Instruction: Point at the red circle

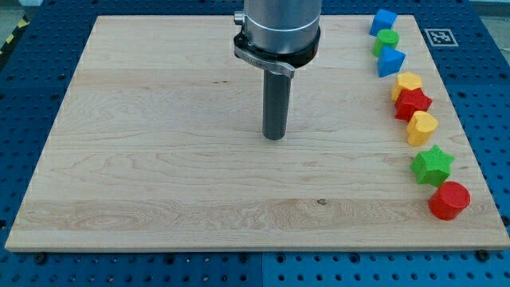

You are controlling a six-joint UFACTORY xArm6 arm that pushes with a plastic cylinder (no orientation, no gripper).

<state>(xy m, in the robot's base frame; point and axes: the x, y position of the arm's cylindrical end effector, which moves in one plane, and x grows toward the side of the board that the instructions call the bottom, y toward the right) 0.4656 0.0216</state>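
Note:
The red circle [449, 199] is a short red cylinder lying at the view's bottom right of the wooden board [159, 159]. My tip [274, 137] rests on the board near its middle, far to the left of the red circle and a little higher in the view. Nothing touches the tip.
A column of blocks runs down the view's right edge: a blue block [383, 21], a green circle [386, 41], a blue block [390, 61], a yellow block [407, 84], a red star [413, 103], a yellow heart [421, 126], a green star [433, 166].

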